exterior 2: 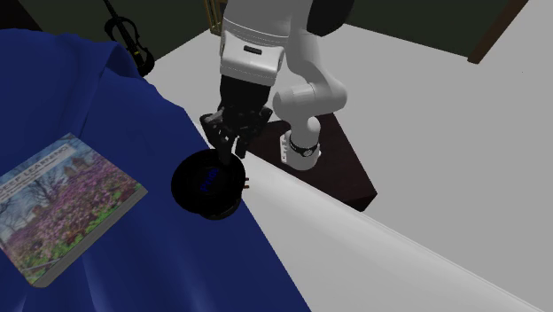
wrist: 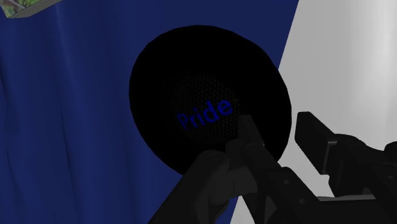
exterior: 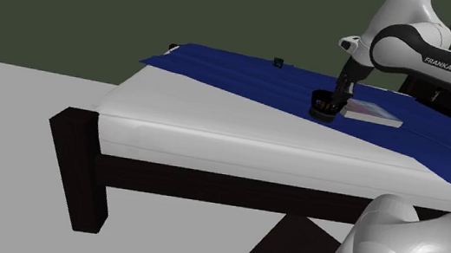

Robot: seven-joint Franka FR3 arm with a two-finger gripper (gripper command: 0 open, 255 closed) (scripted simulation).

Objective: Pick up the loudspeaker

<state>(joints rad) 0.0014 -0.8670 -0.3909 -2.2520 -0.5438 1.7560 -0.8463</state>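
The loudspeaker (exterior: 322, 105) is a low black round unit lying face up at the edge of the blue blanket (exterior: 247, 71) on the bed. Its grille reads "Pride" in blue in the wrist view (wrist: 191, 95). My gripper (exterior: 334, 96) is down at the speaker's rim, on the side toward the bare white sheet. In the second exterior view the gripper (exterior 2: 232, 149) hangs just over the speaker (exterior 2: 199, 188). In the wrist view the gripper (wrist: 280, 137) is open, one finger over the grille and the other over the sheet, with the rim between them.
A book (exterior 2: 62, 204) with a flowery cover lies on the blanket beside the speaker. The white mattress (exterior: 215, 129) rests on a dark frame (exterior: 79, 166) with grey floor around it. A small black object (exterior: 278, 63) sits at the blanket's far edge.
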